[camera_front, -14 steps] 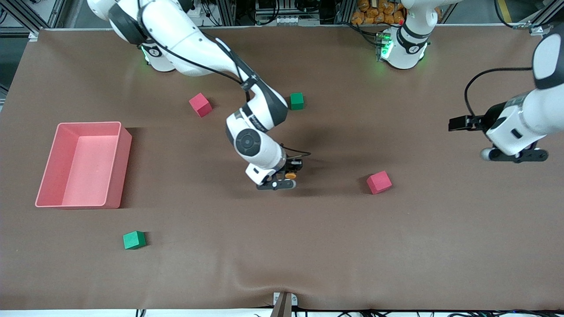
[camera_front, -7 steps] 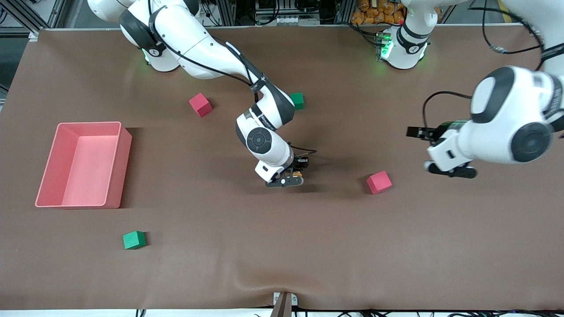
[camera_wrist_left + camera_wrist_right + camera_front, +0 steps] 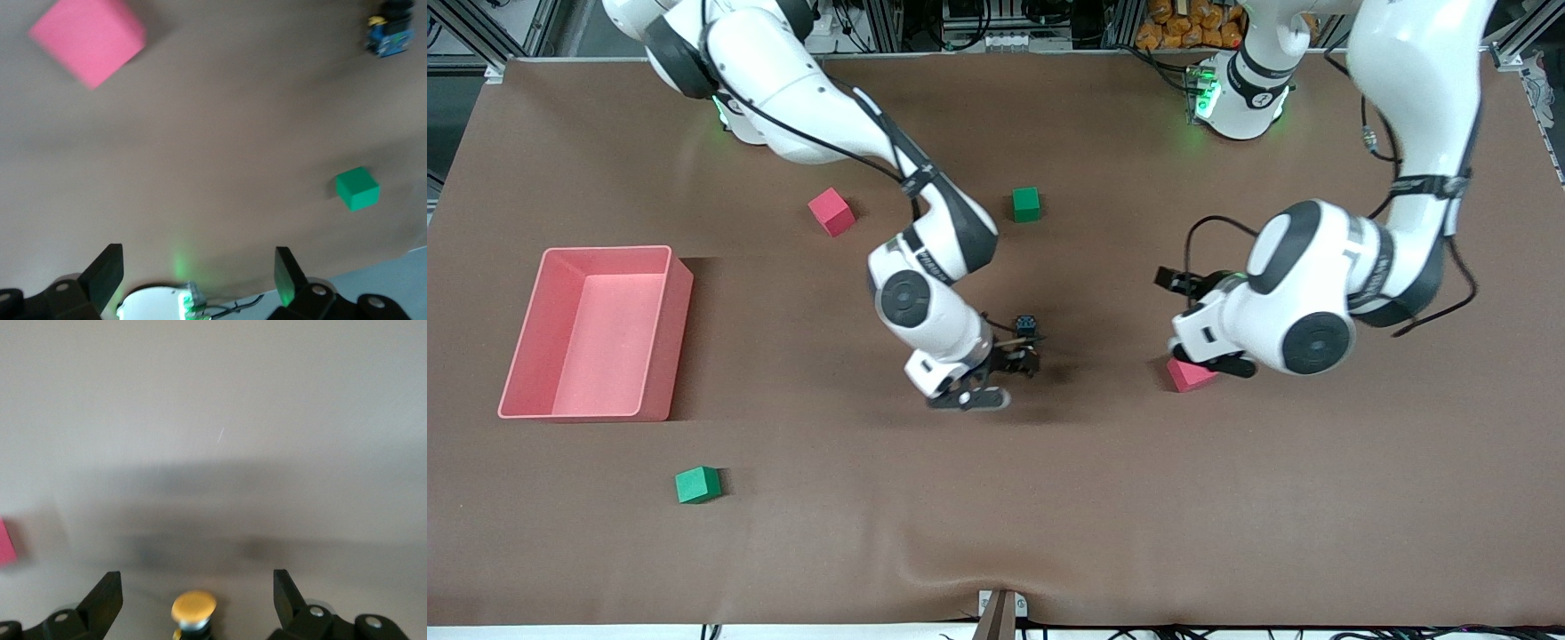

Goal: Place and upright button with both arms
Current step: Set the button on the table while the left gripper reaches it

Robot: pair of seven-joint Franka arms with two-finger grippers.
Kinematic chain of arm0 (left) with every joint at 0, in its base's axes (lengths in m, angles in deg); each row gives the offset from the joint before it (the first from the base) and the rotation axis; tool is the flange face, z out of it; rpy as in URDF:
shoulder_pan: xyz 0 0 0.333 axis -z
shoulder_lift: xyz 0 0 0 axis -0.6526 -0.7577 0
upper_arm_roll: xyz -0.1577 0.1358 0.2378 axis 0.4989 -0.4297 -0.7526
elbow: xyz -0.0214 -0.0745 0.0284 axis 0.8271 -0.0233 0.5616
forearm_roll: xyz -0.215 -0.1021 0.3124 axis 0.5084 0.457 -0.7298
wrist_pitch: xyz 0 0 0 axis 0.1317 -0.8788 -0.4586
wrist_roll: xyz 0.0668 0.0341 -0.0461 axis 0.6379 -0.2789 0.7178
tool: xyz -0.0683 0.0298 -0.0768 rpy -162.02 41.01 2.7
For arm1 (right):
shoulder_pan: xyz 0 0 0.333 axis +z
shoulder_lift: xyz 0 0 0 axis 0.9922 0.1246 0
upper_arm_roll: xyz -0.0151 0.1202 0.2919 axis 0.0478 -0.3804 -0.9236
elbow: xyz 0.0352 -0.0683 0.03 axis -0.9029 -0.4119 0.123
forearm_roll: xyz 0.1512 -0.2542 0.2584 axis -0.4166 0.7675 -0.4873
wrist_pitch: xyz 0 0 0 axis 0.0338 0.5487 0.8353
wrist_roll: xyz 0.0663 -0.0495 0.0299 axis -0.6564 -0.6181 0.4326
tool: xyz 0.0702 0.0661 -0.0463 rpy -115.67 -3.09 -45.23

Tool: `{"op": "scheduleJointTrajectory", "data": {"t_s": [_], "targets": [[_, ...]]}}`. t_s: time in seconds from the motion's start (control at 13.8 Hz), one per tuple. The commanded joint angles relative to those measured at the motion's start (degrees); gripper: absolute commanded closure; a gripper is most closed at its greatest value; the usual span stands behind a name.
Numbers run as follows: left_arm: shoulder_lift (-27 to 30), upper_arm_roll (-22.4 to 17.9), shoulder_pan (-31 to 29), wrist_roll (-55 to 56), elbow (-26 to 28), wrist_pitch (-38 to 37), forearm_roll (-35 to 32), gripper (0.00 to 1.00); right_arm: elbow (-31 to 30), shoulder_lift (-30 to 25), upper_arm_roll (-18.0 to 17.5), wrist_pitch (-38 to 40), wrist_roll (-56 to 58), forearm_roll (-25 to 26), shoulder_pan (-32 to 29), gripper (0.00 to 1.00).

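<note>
The button (image 3: 1024, 336) rests on the brown table just off my right gripper (image 3: 983, 391). From above it shows its black and bluish body and only a sliver of orange, so it looks tipped over. In the right wrist view its orange cap (image 3: 193, 608) sits between the wide-open fingers of the right gripper (image 3: 195, 581), untouched. My left gripper (image 3: 1216, 360) hangs open and empty over a red cube (image 3: 1187, 377). The left wrist view shows the left gripper (image 3: 198, 253), the red cube (image 3: 87, 41) and the button (image 3: 390, 32) farther off.
A pink bin (image 3: 671, 267) stands toward the right arm's end. A second red cube (image 3: 831, 212) and a green cube (image 3: 1026, 204) lie nearer the bases; that green cube also shows in the left wrist view (image 3: 357, 188). Another green cube (image 3: 697, 484) lies near the front camera.
My right gripper has let go of the button and drawn back from it. My left arm has swung in from its end of the table to over the red cube.
</note>
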Motion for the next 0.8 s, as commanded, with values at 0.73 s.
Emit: {"op": "scheduleJointTrajectory", "data": {"t_s": [0.73], "targets": [[-18.88, -0.66, 16.80, 16.30, -12.86, 20.18, 2.07, 0.00, -0.68, -24.75, 2.48, 35.09, 14.41, 7.57, -28.27, 0.00]]}}
